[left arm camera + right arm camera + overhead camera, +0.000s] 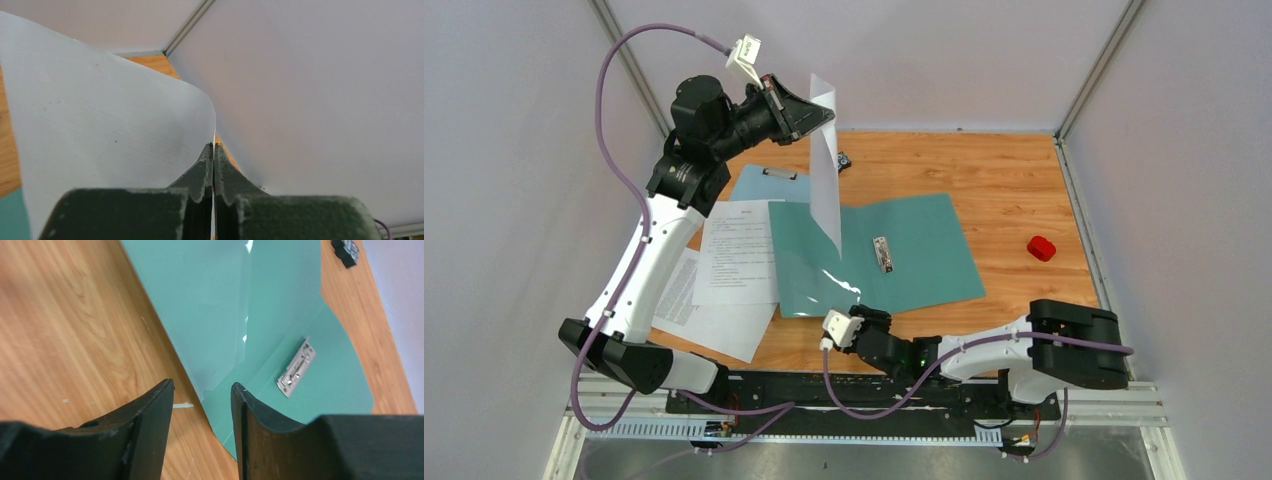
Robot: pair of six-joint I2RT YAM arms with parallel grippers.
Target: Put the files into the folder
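The folder [904, 250] lies open on the worktop [1014, 190]. The left hand [214, 150] pinches one sheet [826, 190] upright above it. More files [734, 255] lie just left. The right hand [202, 386] is spread, empty, over the folder's near edge.

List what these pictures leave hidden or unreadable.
- Top view: print on the flat sheets, too small to read.
- Top view: black item at the back, too small to identify.
- Left wrist: held sheet blocks nearly all the table.
- Right wrist: folder cut by the top edge.
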